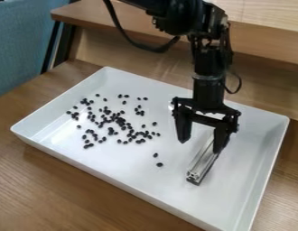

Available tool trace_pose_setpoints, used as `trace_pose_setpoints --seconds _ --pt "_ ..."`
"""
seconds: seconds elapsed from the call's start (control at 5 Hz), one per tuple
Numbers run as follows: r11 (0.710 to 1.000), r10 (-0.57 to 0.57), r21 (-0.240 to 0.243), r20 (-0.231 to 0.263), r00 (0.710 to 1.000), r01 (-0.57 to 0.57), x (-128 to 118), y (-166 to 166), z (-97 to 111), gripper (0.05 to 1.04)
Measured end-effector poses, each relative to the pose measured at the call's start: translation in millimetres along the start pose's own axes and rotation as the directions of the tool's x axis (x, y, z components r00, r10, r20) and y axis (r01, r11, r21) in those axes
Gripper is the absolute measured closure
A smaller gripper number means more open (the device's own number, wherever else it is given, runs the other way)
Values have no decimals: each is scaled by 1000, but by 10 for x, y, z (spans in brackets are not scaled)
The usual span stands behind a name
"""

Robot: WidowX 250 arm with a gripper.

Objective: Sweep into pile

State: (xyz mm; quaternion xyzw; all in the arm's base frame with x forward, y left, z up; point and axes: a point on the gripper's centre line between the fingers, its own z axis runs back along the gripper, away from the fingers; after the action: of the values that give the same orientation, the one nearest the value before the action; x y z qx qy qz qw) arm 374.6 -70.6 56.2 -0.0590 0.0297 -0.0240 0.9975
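Brown wood makes up the table [43, 194], which we record as extending beneath and beyond the fingers on every side. On it, below the fingers, we find the white tray [175, 194], its longer run reaching well past them toward picture left. The black gripper [201, 146] hangs down over the tray with its two fingers spread wide, one at picture left and one at picture right, and we find nothing clamped between them.

We give chief weight to the metal bar [202, 161]. Its far end lies just beside the picture-right finger, on the inner side, and well apart from the other. From there its long axis runs toward the near side of the tray, drifting a little to picture left, so that it crosses the line joining the fingers steeply. We cannot tell whether finger and bar touch. In our judgement a closure would pinch the bar across its width, but the offset should be centred first, lest one finger push it askew. Held so, it would present a long flank to the scatter.

Smallest are the dark beans [118, 121], loosely spread to picture left of both fingers, with two strays [160, 164] nearer the bar. We judge the sweeping still to be done
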Motion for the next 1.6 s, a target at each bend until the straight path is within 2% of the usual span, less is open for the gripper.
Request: trace_pose_setpoints --seconds 0.2,0.4,0.6,0.8,1.4,1.6 --pt "1000 -23 1 -11 1000 23 24 -105 -98 112" --pt "999 -25 23 -13 1000 25 50 -170 -213 381" --pt "998 -67 11 3 998 67 79 -200 -239 661" --pt "995 -103 11 -13 995 103 57 -191 -244 687" --pt "959 -280 10 -122 952 283 -279 47 -305 688" --pt "946 -314 32 -162 936 323 -396 152 -316 688"
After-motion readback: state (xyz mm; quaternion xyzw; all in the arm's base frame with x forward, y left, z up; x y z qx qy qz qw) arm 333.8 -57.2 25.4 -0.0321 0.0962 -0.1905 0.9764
